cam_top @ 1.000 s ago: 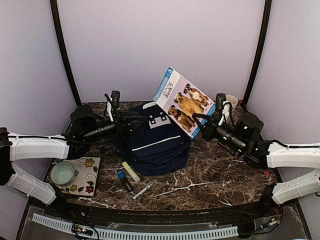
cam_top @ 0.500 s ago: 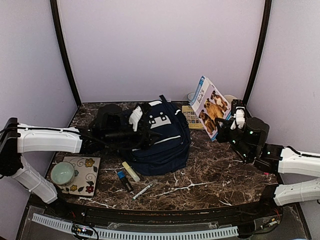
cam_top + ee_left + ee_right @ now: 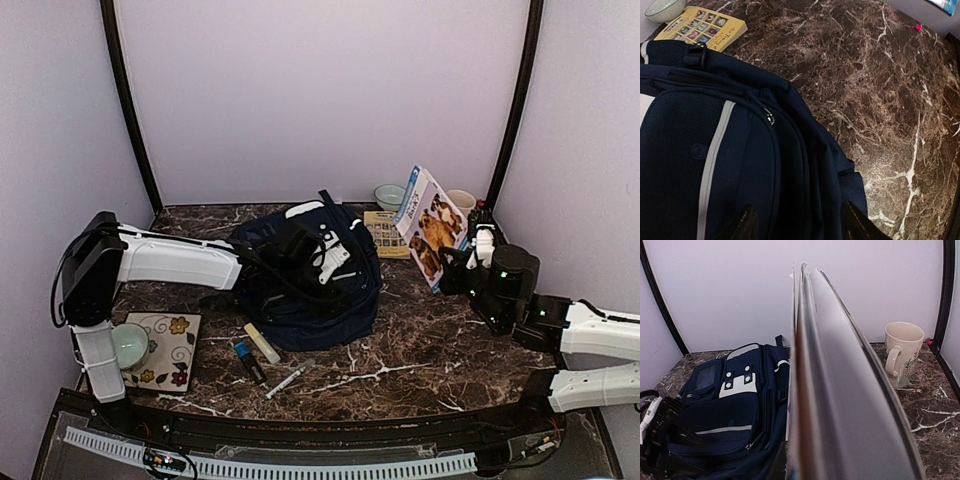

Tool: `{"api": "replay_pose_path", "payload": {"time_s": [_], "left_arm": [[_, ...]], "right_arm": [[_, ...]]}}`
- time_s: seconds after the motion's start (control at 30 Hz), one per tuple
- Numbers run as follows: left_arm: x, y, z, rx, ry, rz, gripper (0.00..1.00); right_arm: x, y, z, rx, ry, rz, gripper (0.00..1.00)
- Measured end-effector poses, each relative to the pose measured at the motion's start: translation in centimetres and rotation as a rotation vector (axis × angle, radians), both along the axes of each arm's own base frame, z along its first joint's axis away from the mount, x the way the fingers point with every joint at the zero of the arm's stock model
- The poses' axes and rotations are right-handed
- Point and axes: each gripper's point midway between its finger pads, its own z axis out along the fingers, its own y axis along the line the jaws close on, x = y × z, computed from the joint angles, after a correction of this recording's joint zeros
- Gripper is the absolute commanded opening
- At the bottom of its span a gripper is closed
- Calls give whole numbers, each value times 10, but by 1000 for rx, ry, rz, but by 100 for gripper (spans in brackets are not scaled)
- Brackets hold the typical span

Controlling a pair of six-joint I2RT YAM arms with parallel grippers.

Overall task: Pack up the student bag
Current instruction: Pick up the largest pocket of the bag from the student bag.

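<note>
Marble desk (image 3: 430, 340) | your right gripper (image 3: 462, 264) clamped the dog book (image 3: 432, 228) upright, back-right | left gripper (image 3: 800, 226) spread wide over student bag (image 3: 340, 295) | nothing visibly packed; pens (image 3: 287, 380) loose, front-left

A dark brown marble-patterned table (image 3: 430, 350) veined in white stands evenly lit within plain pale lavender walls (image 3: 320, 90), with a black pole (image 3: 128, 110) rising at its far left corner and a second black pole (image 3: 515, 100) at its far right corner.
</note>
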Motion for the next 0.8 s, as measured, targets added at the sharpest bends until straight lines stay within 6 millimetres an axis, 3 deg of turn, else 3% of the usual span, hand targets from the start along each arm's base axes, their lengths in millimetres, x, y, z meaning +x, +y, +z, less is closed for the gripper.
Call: {"api": "replay_pose_path", "payload": {"time_s": [0.2, 0.33, 0.63, 0.8], "left_arm": [[-3, -11, -30, 59, 53, -21, 53], [-3, -13, -27, 56, 59, -23, 45], [-9, -16, -28, 55, 71, -39, 59], [-22, -23, -27, 48, 79, -63, 53]], "right_arm": [[-1, -6, -7, -19, 10, -22, 0], [-1, -8, -12, -31, 18, -30, 0], [-1, -10, -15, -35, 19, -39, 0], [-1, -11, -16, -37, 20, -40, 0]]}}
